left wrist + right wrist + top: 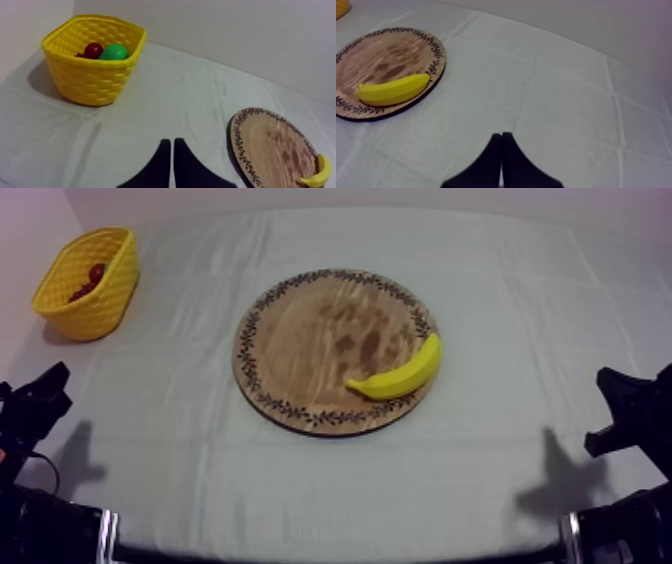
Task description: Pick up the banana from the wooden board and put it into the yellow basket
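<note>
Left gripper [172, 150] and right gripper [501, 145] clenched, empty; one curved yellow banana [400, 373] on one board's [300, 338] right edge.

Robot lab bench, cloth-covered table [200, 473], bare pale wall [225, 30]

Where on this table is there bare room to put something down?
Bare cloth lies between the yellow basket and the wooden board, and from the board to the right gripper. The board's left half is free; the banana lies at its right rim. The basket is crowded.
</note>
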